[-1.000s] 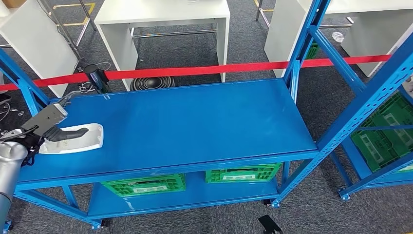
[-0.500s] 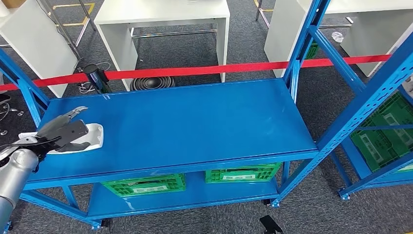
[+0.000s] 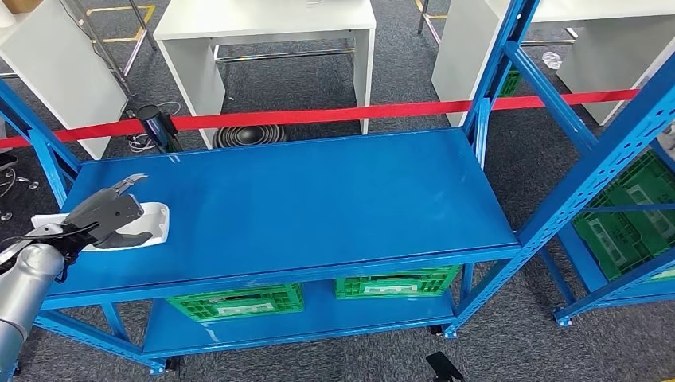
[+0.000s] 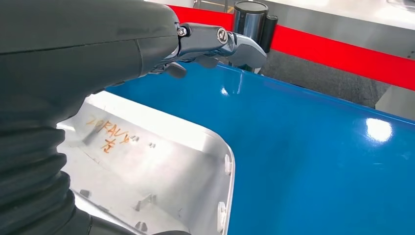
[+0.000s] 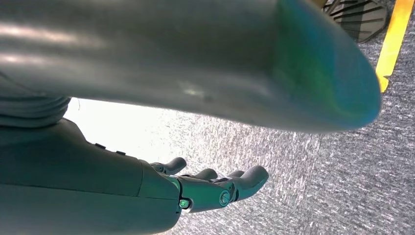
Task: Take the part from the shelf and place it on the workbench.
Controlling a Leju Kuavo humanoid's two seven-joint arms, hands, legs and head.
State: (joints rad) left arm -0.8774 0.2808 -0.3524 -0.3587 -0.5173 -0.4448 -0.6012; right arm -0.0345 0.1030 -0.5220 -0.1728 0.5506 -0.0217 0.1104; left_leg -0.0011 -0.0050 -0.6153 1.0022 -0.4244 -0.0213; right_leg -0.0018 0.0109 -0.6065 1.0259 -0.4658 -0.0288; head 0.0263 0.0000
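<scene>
While the left hand (image 3: pixel 107 215) is sitting over the part (image 3: pixel 151 223) at the shelf's (image 3: pixel 318 199) left end, the grasp is looking unfinished. Part is lying flat on the blue top deck, a pale shallow shell, near the front-left corner. In the left wrist view the part (image 4: pixel 161 171) is showing its hollow side up with orange handwriting, and the fingers (image 4: pixel 235 41) are reaching out above the deck rather than wrapping the rim; cannot tell whether the thumb below is pinching the near edge. Right hand (image 5: pixel 215 188) is hanging over grey carpet, fingers loosely apart, holding nothing.

Judgement: step in hand is securing the part before lifting.
- Getting the thumb under the rim and fingers onto the inner wall, since a thin shell is likely to slide on glossy paint.
- Lifting straight up first, keeping it level, clear of the blue upright (image 3: pixel 48 159) beside the arm.
- Watching the red barrier tape (image 3: pixel 318 115) behind when turning away.

No workbench identified for certain; white tables (image 3: pixel 263 24) are standing beyond the tape.
</scene>
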